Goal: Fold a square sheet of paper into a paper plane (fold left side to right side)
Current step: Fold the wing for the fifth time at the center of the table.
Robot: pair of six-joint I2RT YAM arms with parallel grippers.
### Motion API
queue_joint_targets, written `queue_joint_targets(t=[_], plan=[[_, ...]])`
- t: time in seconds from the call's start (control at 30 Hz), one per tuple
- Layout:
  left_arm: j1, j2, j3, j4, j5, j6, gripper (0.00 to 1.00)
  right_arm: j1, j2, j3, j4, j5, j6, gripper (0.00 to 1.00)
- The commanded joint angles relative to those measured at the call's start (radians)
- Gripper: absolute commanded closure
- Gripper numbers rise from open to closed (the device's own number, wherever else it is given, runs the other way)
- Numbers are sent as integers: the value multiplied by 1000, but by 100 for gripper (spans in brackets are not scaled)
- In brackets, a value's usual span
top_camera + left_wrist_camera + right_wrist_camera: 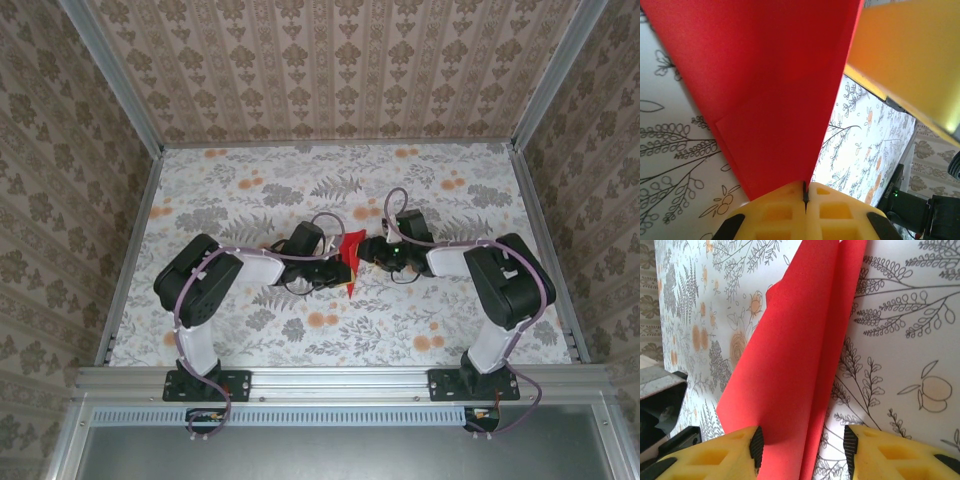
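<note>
The square sheet of paper (351, 250) is bright red and folded, raised off the table between the two grippers at the middle. My left gripper (337, 272) is shut on it. In the left wrist view its yellow fingers (785, 210) pinch the narrow end of the red paper (765, 90), which fans out upward. My right gripper (368, 250) stands open. In the right wrist view its black pads (756, 447) straddle the creased red paper (795, 355), the left pad against the flap, the right pad apart from it over the tabletop. A yellow finger (905, 60) of the right gripper is at the upper right of the left wrist view.
The floral tabletop (300, 190) lies all around the paper. Wallpapered walls (340, 70) close the back and both sides. An aluminium rail (340, 380) with both arm bases runs along the near edge. Cables loop over both arms near the paper.
</note>
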Motion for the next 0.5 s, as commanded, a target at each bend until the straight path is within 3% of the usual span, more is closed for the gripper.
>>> queue_joint_targets(t=[0.0, 0.47], plan=[[9, 4, -20, 55, 17, -40, 96, 9, 40, 36, 29, 13, 42, 54], [11, 9, -50, 103, 8, -79, 94, 27, 97, 110, -121, 42, 47, 58]])
